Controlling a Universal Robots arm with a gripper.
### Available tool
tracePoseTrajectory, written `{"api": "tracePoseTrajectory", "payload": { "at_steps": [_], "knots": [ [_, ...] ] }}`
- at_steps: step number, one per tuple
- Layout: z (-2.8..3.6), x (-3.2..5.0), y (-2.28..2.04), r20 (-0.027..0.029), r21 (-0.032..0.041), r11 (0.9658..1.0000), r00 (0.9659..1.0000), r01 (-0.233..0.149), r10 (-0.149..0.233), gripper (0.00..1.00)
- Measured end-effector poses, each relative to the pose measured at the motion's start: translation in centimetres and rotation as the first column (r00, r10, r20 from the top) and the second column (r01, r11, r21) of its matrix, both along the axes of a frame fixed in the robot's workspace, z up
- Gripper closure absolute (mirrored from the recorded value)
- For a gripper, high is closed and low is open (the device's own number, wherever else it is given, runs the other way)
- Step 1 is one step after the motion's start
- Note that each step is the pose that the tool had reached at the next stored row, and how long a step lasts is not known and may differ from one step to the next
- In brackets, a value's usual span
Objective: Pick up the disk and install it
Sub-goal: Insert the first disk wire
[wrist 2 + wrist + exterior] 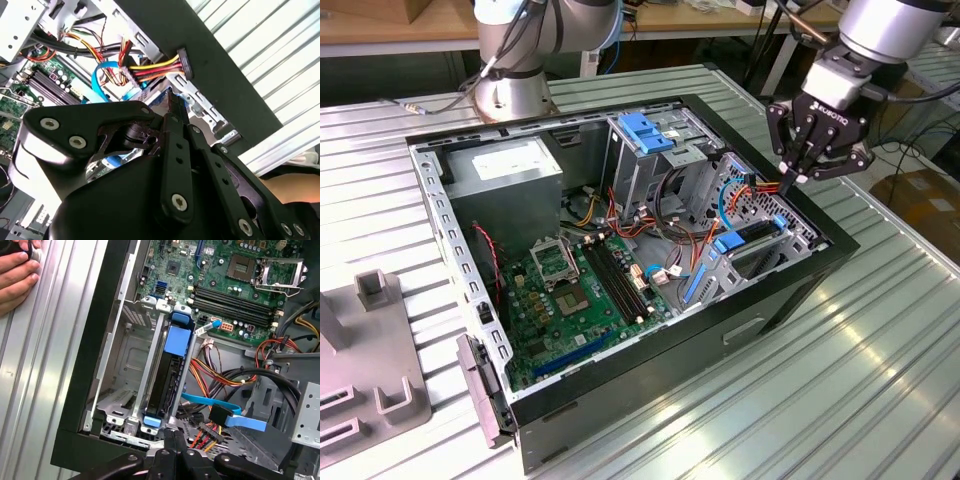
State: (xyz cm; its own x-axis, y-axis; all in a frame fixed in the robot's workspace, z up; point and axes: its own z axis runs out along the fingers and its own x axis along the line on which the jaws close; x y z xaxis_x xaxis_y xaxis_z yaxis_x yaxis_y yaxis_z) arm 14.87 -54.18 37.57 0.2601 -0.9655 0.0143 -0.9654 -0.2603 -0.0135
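Disk (pixel 166 377) edge-on in the bay (pixel 127 360), first wrist view; tool (pixel 790 180) narrow just above, exterior view

Bright overhead light, glare streaks on the ribbed table (pixel 880 340), soft shadows inside the case (pixel 620 400)

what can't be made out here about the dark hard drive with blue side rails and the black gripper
- First wrist view: the dark hard drive with blue side rails sits edge-on in the grey metal bay, whose walls hide its label.
- Second wrist view: the black gripper hides with its own body whatever lies beneath it.
- First wrist view: a hand is cut off by the picture's edge.
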Motion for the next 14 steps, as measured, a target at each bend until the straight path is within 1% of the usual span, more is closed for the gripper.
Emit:
{"api": "tracePoseTrajectory", "payload": {
  "at_steps": [2,5,7,8,9,10,12,13,14],
  "knots": [
    [0.00,0.39,0.33,0.0000,0.0000,0.9999,0.9999,-0.012,0.012,0.90],
    [0.00,0.74,0.60,0.0000,0.0000,0.9997,0.9997,-0.025,0.025,0.89],
    [0.00,0.99,0.78,0.0000,0.0000,0.9994,0.9994,-0.034,0.034,0.77],
    [0.00,1.11,0.87,0.0000,0.0000,0.9993,0.9993,-0.039,0.039,0.77],
    [0.00,1.28,0.96,0.0000,0.0000,0.9990,0.9990,-0.045,0.045,0.70],
    [-0.01,1.46,0.97,0.0000,-0.0001,0.9986,0.9986,-0.053,0.053,0.70],
    [-0.03,1.64,0.98,0.0000,0.0001,0.9968,0.9968,-0.080,0.080,0.70],
    [-0.04,1.65,0.98,0.0000,0.0000,0.9949,0.9949,-0.101,0.101,0.70],
    [-0.07,1.66,0.98,0.0000,-0.0001,0.9898,0.9898,-0.142,0.142,0.70]
  ]
}}
